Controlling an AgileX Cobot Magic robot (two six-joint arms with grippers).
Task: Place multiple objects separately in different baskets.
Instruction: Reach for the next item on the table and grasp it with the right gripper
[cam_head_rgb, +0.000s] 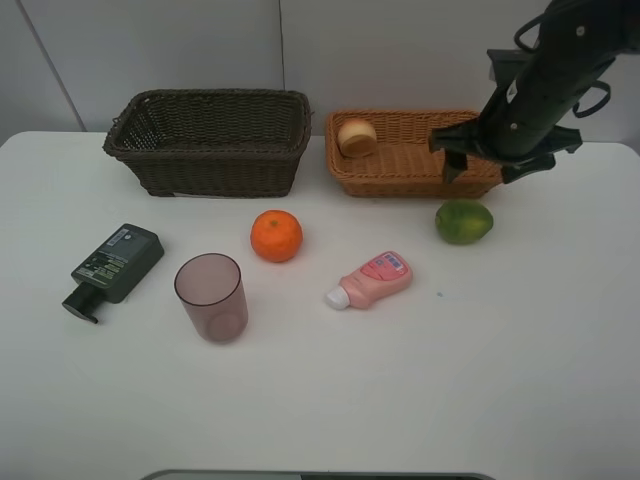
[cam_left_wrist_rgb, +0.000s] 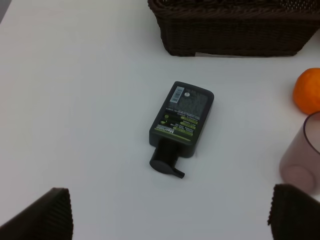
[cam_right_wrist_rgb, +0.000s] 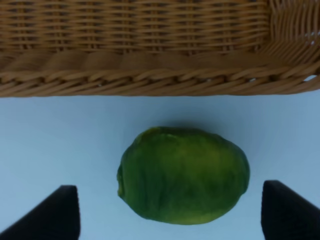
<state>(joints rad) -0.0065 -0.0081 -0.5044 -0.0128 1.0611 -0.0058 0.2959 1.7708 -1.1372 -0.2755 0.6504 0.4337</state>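
Grabbing the green fruit (cam_head_rgb: 464, 221) is the step, I'd say — right pincer (cam_head_rgb: 486, 168) hangs spread over it on the table (cam_head_rgb: 500, 350) just beside the tan basket (cam_head_rgb: 400, 186), so next it should drop and pinch.

A smooth white table (cam_head_rgb: 500, 380) with rounded far corners fills most of the high view. Behind it, at 12 o'clock, stands a pale grey panelled wall (cam_head_rgb: 400, 50), split by a thin vertical seam (cam_head_rgb: 281, 45). A dark grey strip (cam_head_rgb: 320, 475) edges the table at 6 o'clock. The light is soft and even, and shadows are faint.
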